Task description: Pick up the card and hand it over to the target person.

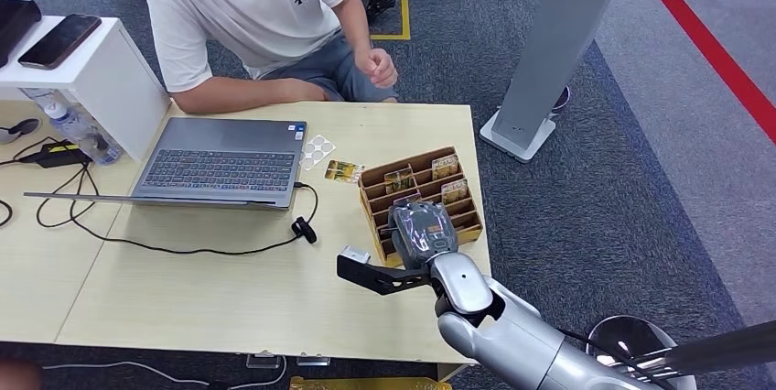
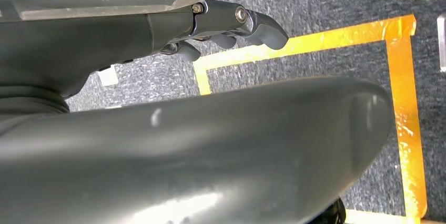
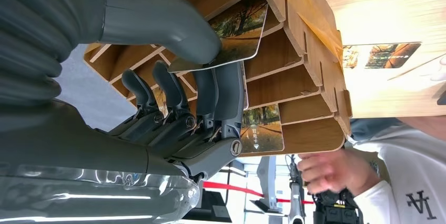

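Observation:
My right hand reaches into the wooden card holder near the table's right edge. In the right wrist view its thumb and fingers pinch a card with an autumn tree picture that still sits in a slot of the holder. Other cards stand in further slots. One loose card lies on the table left of the holder. The person in a white T-shirt sits across the table, one hand raised. My left hand hangs over the carpet, holding nothing.
An open laptop lies on the wooden table, with a black cable and plug in front of it. A white shelf with a phone stands at far left. A grey stand's base is right of the table.

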Tool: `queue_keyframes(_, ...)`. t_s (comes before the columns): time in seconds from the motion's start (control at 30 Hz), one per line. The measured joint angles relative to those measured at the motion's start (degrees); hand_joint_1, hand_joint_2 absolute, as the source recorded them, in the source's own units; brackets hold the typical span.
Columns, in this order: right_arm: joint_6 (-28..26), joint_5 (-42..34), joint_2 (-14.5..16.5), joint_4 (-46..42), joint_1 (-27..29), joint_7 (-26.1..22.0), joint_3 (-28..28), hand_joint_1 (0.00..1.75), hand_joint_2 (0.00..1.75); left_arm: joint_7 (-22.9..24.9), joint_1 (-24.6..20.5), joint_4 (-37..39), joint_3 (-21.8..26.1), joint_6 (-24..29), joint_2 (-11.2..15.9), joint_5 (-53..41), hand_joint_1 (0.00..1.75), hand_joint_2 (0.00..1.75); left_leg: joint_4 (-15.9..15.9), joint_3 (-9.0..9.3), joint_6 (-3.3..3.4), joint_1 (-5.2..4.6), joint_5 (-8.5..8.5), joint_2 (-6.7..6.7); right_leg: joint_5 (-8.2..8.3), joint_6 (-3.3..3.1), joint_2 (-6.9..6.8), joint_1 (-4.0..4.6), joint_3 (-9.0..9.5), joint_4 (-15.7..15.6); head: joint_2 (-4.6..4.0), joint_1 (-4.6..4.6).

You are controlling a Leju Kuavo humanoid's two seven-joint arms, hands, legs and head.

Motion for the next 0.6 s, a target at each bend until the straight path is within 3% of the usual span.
queue_keyframes(0.17,0.5,-0.1,-2.45,-6.36,-1.02,2.53,-1.89,1.48,1.75,-0.32,0.5,-0.03,0.46,0.32,0.17,0.58,0.0,0.0,0.06,-0.06,0.0,-0.01,-0.01,0.0,-0.01,0.0,0.0,-0.01,-0.07,0.06,0.0,0.0)
queue_keyframes(0.4,-1.46,1.24,-7.75,-24.56,-0.33,5.88,-5.93,1.48,1.75,-0.9,1.46,-0.1,1.58,1.0,0.06,1.88,0.0,0.0,0.15,-0.15,0.03,-0.03,-0.05,-0.06,-0.07,0.02,-0.06,-0.03,-0.13,0.13,0.0,0.0)
queue_keyframes(0.6,-3.57,2.75,-7.89,-31.14,3.4,6.11,-7.95,1.48,1.75,-0.76,1.35,-0.13,1.73,1.53,-0.03,2.01,0.0,0.0,0.11,-0.11,0.02,-0.01,-0.02,-0.18,-0.08,0.01,-0.18,-0.01,-0.08,0.08,0.0,0.0)
